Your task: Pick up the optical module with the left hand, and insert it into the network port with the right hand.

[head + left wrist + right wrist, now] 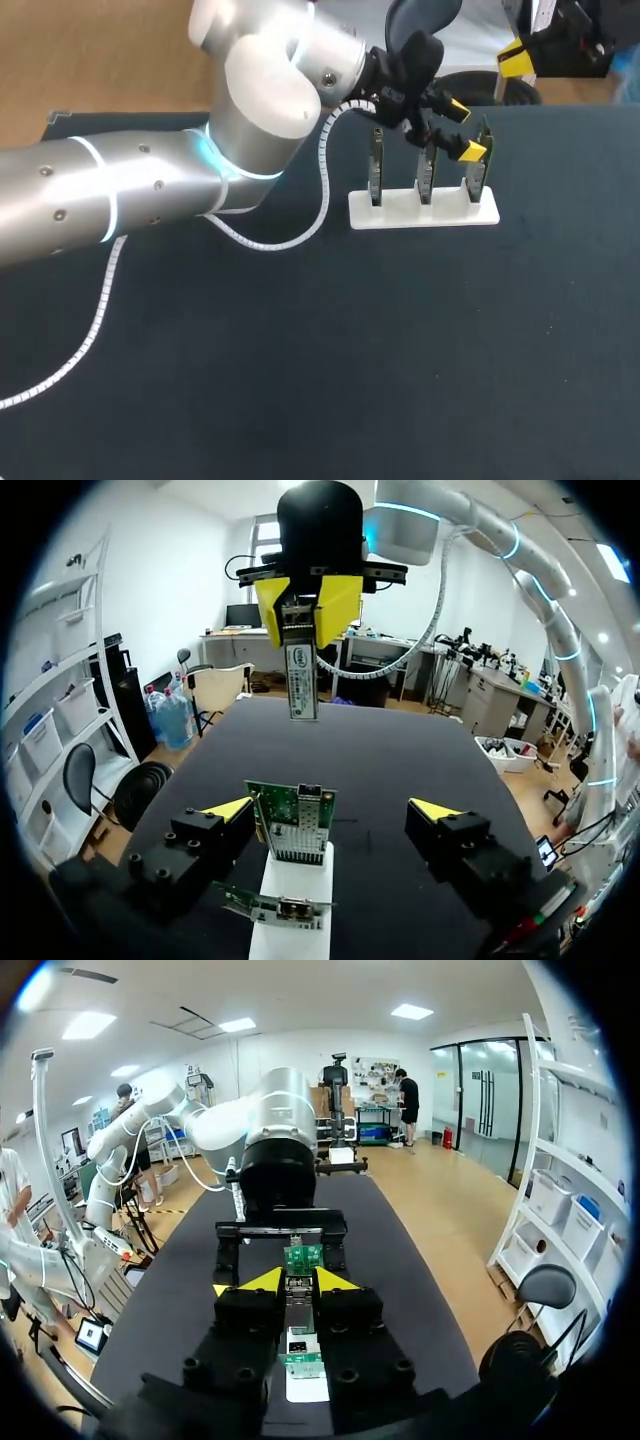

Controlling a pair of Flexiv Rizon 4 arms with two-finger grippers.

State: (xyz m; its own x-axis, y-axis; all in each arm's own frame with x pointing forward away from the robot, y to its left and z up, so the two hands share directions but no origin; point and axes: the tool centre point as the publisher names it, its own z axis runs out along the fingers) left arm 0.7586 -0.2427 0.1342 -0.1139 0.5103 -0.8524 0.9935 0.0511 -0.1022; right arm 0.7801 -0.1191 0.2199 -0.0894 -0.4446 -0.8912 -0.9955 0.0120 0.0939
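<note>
The optical module is a slim grey bar with a label. It hangs upright from my right gripper, which is shut on its upper end above the table's far side. In the right wrist view the module sits between the yellow tips of that gripper. My left gripper hovers open over the white holder. A green network card stands between its fingers without touching either one. In the head view the right gripper shows only at the table's far right corner.
The holder carries three upright green cards in a row. My left arm lies across the table's left half, trailing a white coiled cable. The rest is dark tabletop.
</note>
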